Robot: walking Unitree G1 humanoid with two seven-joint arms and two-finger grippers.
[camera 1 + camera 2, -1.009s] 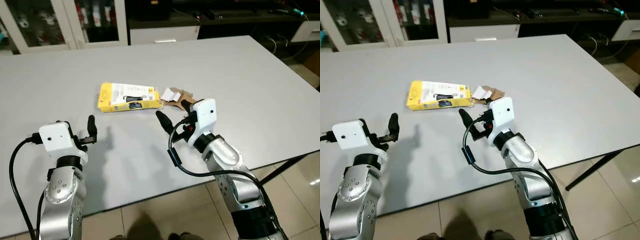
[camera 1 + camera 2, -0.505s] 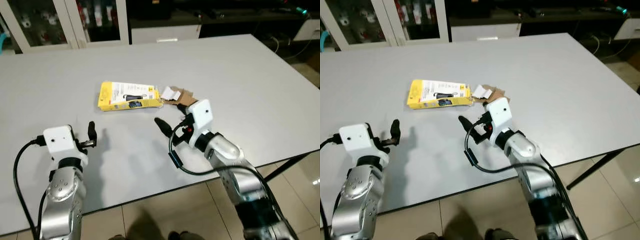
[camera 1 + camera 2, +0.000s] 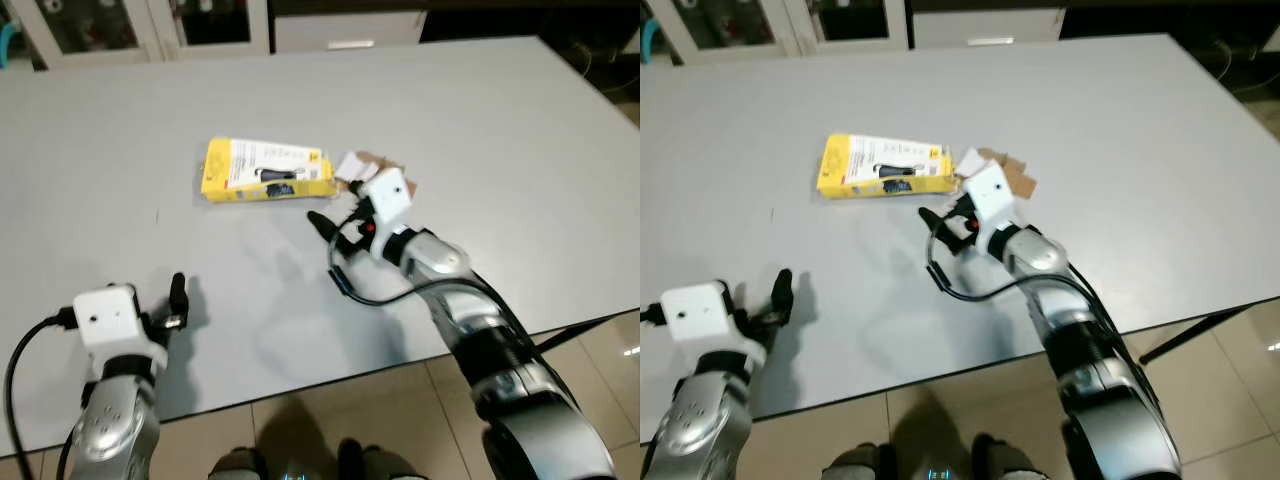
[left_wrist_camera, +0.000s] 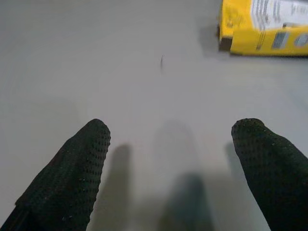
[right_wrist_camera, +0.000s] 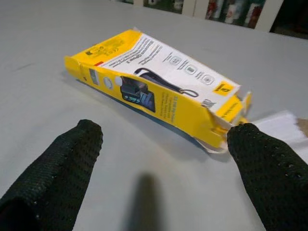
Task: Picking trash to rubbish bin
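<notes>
Left eye view: the yellow box lies flat at upper centre on the grey worktop, brown scraps beside it, the right tool spread wide just below, the left tool spread too, lower left.

Yellow box w/ white printed panel; brown cardboard scrap; grey table; black dotted tool fingers

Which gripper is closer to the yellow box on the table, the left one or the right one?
Right. The right gripper hovers just short of the yellow box, jaws open. The left gripper, also open, hangs far back by the table's near edge.
</notes>
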